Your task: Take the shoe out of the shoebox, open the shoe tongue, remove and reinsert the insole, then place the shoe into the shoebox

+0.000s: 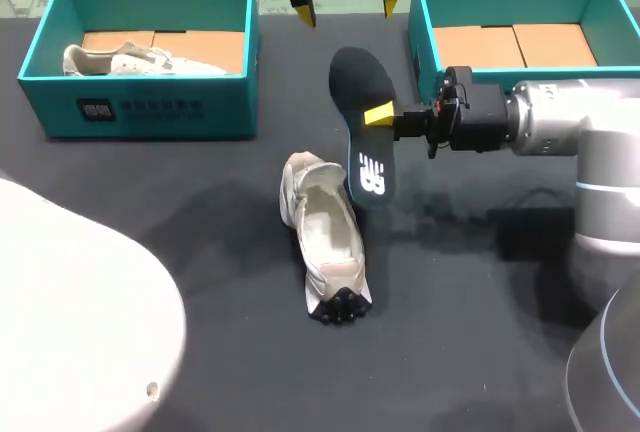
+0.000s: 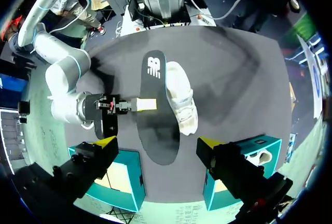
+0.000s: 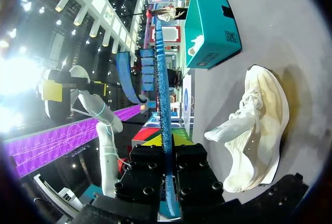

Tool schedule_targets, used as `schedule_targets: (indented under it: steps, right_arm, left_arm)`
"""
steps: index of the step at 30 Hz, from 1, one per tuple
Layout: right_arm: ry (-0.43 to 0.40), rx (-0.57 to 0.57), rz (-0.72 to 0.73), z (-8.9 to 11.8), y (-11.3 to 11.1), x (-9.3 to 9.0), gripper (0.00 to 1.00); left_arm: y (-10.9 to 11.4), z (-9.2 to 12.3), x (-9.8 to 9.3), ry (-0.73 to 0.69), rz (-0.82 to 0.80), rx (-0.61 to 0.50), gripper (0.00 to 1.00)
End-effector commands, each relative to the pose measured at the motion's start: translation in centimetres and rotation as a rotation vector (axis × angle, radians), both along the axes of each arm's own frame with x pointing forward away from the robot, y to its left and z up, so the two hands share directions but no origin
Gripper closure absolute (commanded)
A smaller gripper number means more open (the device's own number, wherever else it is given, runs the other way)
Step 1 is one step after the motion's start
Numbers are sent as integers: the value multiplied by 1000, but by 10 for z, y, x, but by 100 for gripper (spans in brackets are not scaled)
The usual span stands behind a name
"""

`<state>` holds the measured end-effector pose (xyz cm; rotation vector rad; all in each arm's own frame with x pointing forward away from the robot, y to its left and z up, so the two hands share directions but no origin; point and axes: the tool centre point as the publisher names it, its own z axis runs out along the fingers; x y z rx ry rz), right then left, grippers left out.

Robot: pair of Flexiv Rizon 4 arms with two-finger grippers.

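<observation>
- Insole [image 1: 358,82], dark with a white logo at one end, hangs above the table [image 1: 200,252], pinched by the right gripper [image 1: 378,114]. One yellow fingertip lies on its upper face, and the right wrist view shows it edge-on between both fingers.
- On the table, just beside the insole and outside both boxes, lies the pale shoe [image 1: 325,237] with its opening facing up.
- Over the table's far side, between the boxes, hovers the left gripper [image 1: 347,9], its fingers spread wide.
- At the far left, the left teal shoebox [image 1: 150,117] holds a second pale shoe [image 1: 130,60] near its left wall.
- At the far right, the right teal shoebox [image 1: 425,47] shows brown cardboard [image 1: 515,44] on its floor.
</observation>
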<state>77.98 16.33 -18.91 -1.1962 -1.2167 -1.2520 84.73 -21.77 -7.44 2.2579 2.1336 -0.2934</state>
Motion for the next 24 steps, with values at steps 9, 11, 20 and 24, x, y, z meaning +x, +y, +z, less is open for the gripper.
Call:
schedule_targets:
  steps: [9, 11, 20, 24]
  right_arm:
    - [0, -2, -1, 0, 1, -1, 100]
    - [0, -2, -1, 0, 1, -1, 100]
    - [0, -2, -1, 0, 1, -1, 100]
    - [0, -2, -1, 0, 1, -1, 100]
  left_arm:
    - [-11, -2, -4, -1, -66, 363, 0]
    - [-9, -3, -6, -1, -73, 358, 0]
    - [6, 0, -12, -16, -91, 130, 0]
    - [17, 4, -14, -5, -66, 23, 0]
